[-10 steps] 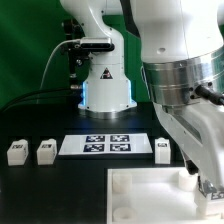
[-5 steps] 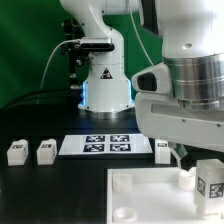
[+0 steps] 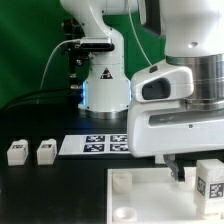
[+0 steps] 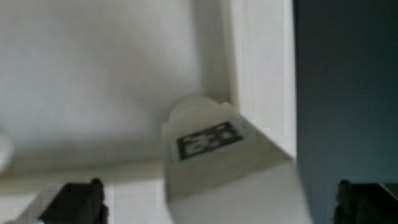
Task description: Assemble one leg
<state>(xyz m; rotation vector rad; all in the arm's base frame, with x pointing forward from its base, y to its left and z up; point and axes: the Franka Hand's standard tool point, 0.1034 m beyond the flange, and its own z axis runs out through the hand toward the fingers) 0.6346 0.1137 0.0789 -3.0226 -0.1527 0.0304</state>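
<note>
One leg (image 3: 210,180), a chunky white block with a black-and-white tag, stands upright on the right corner of the white tabletop (image 3: 150,200). In the wrist view this leg (image 4: 222,150) sits by the tabletop's edge (image 4: 107,80). My gripper (image 4: 222,205) is open, and its dark fingertips (image 4: 75,200) stand wide on either side of the leg without touching it. In the exterior view one dark finger (image 3: 177,171) shows beside the leg. Two more legs (image 3: 15,152) (image 3: 45,151) lie on the black table at the exterior view's left.
The marker board (image 3: 95,144) lies behind the tabletop, partly covered by my arm. The robot base (image 3: 105,80) stands at the back. A round socket (image 3: 121,181) shows at the tabletop's left corner. The black table surface (image 4: 347,80) lies beyond the tabletop's edge.
My wrist has turned, uncovering the upright leg on the tabletop's corner. It now hides the leg that lay beside the marker board.
</note>
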